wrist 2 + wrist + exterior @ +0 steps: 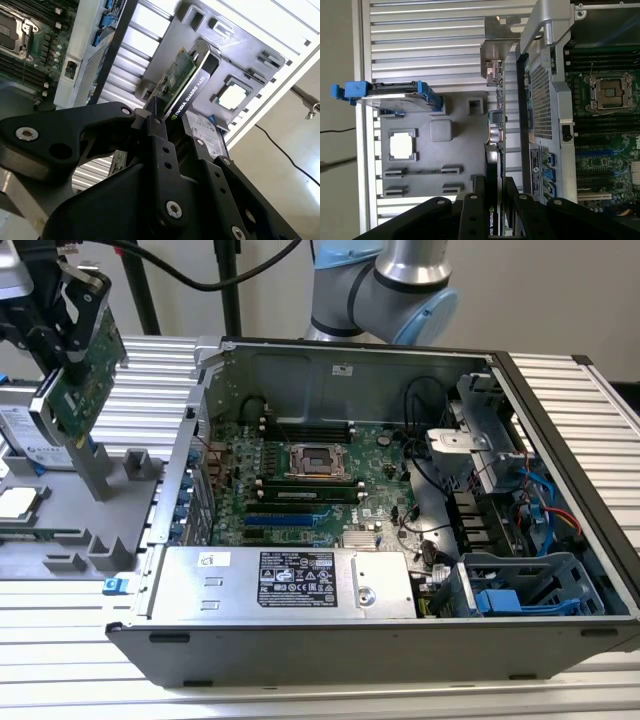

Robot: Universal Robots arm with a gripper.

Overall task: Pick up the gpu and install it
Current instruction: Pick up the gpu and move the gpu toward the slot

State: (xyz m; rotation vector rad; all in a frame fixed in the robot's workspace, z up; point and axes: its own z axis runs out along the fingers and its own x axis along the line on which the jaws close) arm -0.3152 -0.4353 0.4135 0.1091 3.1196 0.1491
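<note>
The gpu [82, 375], a green card with a black cover, hangs tilted in the air at the exterior view's far left, above the grey parts tray [75, 540]. My gripper [58, 328] is shut on its upper end. In the second wrist view the black fingers [156, 131] clamp the gpu [186, 82] between board and cover. In the first wrist view the gpu [496, 145] appears edge-on with its silver bracket [495, 59] at the far end, gripper [493, 202] closed on it. The open computer case [560, 440] with the green motherboard [385, 455] lies to the exterior view's right.
A hard drive with blue rails [28, 435] and a processor chip [20, 502] sit on the tray. Inside the case are the empty processor socket [318, 460], blue and black card slots [285, 521], the power supply [290, 580], cables and a drive cage [520, 585].
</note>
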